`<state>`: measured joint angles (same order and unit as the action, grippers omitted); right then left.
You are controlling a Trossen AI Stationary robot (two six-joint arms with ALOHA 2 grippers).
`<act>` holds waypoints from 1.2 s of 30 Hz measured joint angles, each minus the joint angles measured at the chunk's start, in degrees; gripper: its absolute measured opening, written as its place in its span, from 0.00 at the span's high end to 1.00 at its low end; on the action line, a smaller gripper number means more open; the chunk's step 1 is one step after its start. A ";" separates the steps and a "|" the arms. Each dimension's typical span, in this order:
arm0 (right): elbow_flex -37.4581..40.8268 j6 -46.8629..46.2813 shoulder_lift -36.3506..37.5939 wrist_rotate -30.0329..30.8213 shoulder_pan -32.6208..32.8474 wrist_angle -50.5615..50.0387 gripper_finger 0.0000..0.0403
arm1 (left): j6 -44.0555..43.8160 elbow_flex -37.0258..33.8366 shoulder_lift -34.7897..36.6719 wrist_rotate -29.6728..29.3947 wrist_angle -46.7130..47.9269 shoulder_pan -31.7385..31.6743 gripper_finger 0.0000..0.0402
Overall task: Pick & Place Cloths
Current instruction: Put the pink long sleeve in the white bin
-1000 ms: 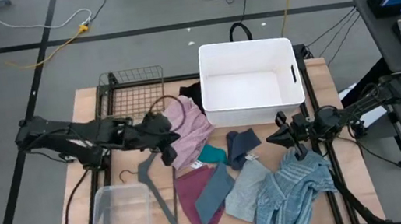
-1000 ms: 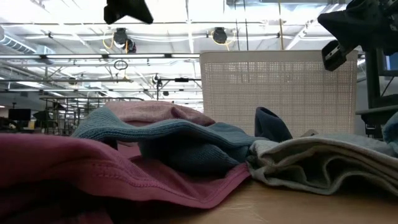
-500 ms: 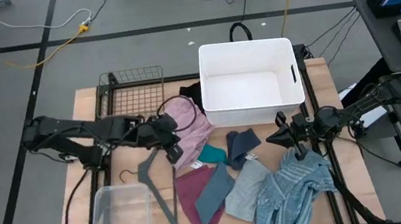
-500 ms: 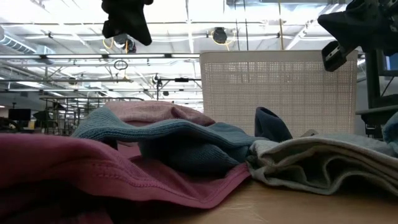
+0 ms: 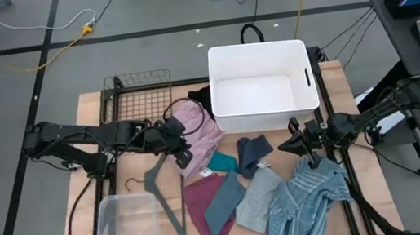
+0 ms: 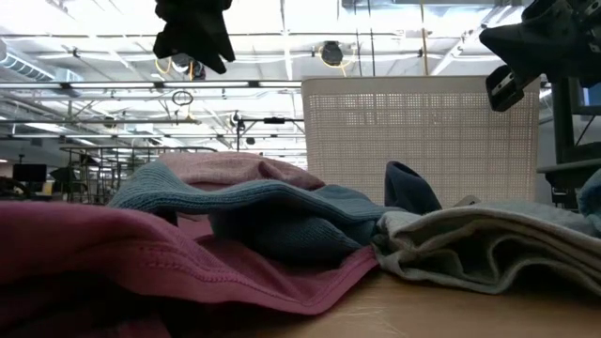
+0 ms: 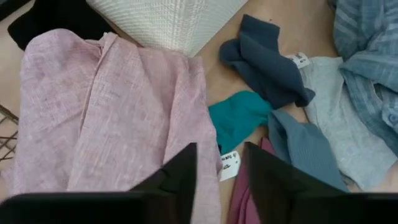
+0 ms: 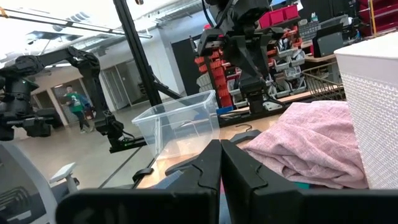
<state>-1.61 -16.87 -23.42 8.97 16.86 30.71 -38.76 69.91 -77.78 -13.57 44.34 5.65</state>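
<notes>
The pink cloth [image 5: 200, 131] lies bunched on the table [image 5: 91, 118] against the front-left corner of the white basket [image 5: 261, 84], a black cloth [image 5: 200, 97] tucked behind it. Just in front sits the small teal piece [image 5: 221, 162], then the dark blue one [image 5: 253, 152], the maroon one [image 5: 198, 204] with a grey-blue piece [image 5: 224, 202] over it, a pale grey one [image 5: 258, 199], and the blue striped garment [image 5: 307, 196] on the right. None is in the basket yet.

The left hand [image 5: 183, 152] hovers above the pink cloth's near edge, its fingers [image 7: 180, 174] parted a narrow way and holding nothing. The right hand [image 5: 311, 150] hangs over the top of the striped garment, its fingers pressed together and, as far as I can make out, gripping no fabric.

If the left hand drops straight down, I'd worry it lands where pink and teal meet, by the white tag [image 7: 229, 164], and pinches both, or catches only a thin fold that slips out on the lift. The pink cloth is large too: it could trail and snag the wire rack [image 5: 138, 97] or the grey hanger [image 5: 163, 192], or drape over the basket's rim instead of falling inside.
</notes>
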 joint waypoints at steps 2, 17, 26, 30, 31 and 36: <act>0.00 -0.01 -0.01 0.00 0.00 0.01 0.99 | -0.03 0.00 0.00 -0.01 -1.12 0.00 0.54; 0.00 -0.01 0.00 0.22 -0.01 0.16 0.99 | 2.19 -0.03 0.00 -1.03 -1.67 0.00 0.22; -0.01 0.01 0.00 0.24 0.00 0.14 0.99 | 4.80 -0.04 -2.57 -0.96 -1.34 1.60 0.25; 0.00 0.01 0.00 0.26 0.00 0.14 0.99 | 9.13 -0.04 -6.19 -0.91 -1.34 2.90 0.26; 0.00 0.01 0.00 0.26 0.00 0.12 0.99 | 10.03 -0.04 -7.11 -0.91 -1.34 3.15 0.26; 0.00 0.01 -0.02 0.24 -0.02 0.11 0.99 | 12.93 -0.04 -11.03 -0.86 -1.12 3.52 0.26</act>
<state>-1.61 -16.86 -23.44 9.21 16.85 30.82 -25.83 69.87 -88.81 -14.44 43.22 9.17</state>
